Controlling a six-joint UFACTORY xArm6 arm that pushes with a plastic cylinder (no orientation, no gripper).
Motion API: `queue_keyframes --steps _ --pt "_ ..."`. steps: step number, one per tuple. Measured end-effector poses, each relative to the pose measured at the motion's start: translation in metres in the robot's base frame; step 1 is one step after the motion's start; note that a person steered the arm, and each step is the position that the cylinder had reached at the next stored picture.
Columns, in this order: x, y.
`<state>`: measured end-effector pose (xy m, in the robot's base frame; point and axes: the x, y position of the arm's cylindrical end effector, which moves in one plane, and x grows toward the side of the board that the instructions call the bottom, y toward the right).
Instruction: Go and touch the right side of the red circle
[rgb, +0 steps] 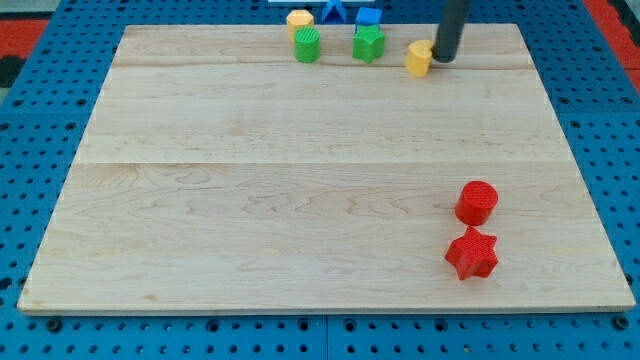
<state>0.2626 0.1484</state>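
Our rod (451, 30) is cut off by the view's top edge, so we see only its lower stretch, and my tip (443, 60) sits right against the yellow block (419, 58), whose right side it partly hides. Two blue blocks (332, 10) (368, 15) at the view's top are a cube and, left of it, a triangle.

My tip (443, 60) at view's top, touching yellow block (419, 58) on its right. Red circle (477, 202) at lower right; its right side unobstructed, bare board (300, 200) betw. tip and circle. Red star (471, 253) just below circle, blocks approach from view's bottom. Green blocks (307, 45) (368, 43) at top edge, well apart.
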Motion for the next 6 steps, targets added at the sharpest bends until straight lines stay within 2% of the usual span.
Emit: queue_keyframes --steps 2,3,5,6 --pt "0.012 -0.100" --pt "0.038 -0.068" --pt "0.171 0.091" --pt "0.222 0.134"
